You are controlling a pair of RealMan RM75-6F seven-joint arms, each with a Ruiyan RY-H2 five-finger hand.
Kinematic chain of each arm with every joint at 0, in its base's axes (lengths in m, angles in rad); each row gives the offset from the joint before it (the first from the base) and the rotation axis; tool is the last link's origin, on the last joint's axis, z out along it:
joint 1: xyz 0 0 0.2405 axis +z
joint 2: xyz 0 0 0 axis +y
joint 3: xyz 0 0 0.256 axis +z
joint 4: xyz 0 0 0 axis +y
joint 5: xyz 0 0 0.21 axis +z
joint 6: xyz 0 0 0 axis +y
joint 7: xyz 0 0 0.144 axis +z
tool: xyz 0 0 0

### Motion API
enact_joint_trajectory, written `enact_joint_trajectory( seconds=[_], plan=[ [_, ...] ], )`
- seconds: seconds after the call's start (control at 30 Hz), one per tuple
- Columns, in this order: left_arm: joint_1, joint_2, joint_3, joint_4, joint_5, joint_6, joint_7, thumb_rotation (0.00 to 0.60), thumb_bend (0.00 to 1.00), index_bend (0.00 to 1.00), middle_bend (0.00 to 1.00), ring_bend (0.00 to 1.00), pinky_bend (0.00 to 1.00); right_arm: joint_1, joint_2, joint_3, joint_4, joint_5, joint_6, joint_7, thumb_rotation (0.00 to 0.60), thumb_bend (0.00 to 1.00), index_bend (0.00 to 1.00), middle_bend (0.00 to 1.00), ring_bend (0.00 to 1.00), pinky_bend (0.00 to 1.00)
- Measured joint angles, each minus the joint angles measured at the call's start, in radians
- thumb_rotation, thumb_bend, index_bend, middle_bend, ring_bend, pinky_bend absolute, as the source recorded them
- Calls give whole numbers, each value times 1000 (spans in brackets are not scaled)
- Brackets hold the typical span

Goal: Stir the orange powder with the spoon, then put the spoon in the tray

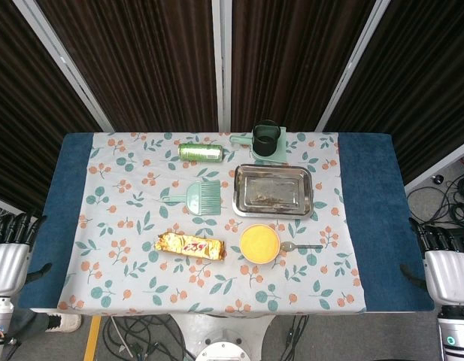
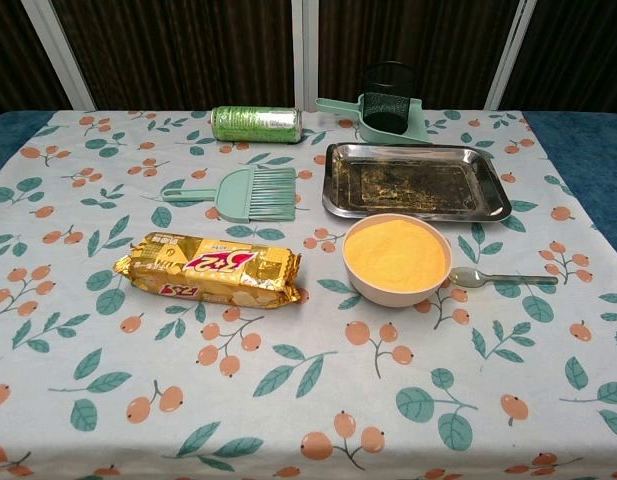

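Observation:
A pale bowl (image 1: 260,244) (image 2: 397,260) full of orange powder sits near the table's middle front. Just to its right a metal spoon (image 1: 300,246) (image 2: 501,278) lies flat on the cloth, bowl end toward the powder bowl. Behind the bowl rests a steel tray (image 1: 272,190) (image 2: 418,181), empty apart from stains. My left hand (image 1: 11,252) hangs off the table's left edge and my right hand (image 1: 444,263) off the right edge, both far from the spoon, fingers apart and holding nothing. The chest view shows neither hand.
A gold biscuit packet (image 1: 191,246) (image 2: 209,268) lies left of the bowl. A green brush (image 1: 199,197) (image 2: 239,191), a green can (image 1: 201,153) (image 2: 255,123) on its side, and a dark mesh cup on a green dustpan (image 1: 265,141) (image 2: 386,103) lie further back.

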Motion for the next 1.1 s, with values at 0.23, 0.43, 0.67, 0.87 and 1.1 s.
enact_joint_trajectory(
  seconds=[0.23, 0.43, 0.67, 0.87, 1.1],
  plan=[
    [9, -18, -5, 4, -5, 22, 12, 600, 0, 169, 119, 94, 59, 2, 7, 2, -2, -2, -2, 15, 600, 126, 121, 264, 195, 211],
    [12, -13, -7, -3, 2, 33, 13, 600, 0, 169, 119, 94, 59, 4, 9, 1, -2, -16, 0, 28, 600, 125, 135, 288, 225, 253],
    [10, -9, -8, -7, 12, 33, 6, 600, 0, 169, 119, 94, 59, 31, 9, 5, -5, -39, -22, 25, 600, 125, 186, 370, 322, 373],
    [8, -5, -10, 0, 17, 36, -10, 600, 0, 169, 119, 94, 59, 78, 1, 15, -15, -34, -91, -15, 600, 126, 210, 433, 386, 453],
    [9, 2, -10, 3, 20, 36, -25, 600, 0, 169, 119, 94, 59, 164, -23, 35, -45, 13, -229, -95, 600, 125, 222, 459, 424, 499]
  ],
)
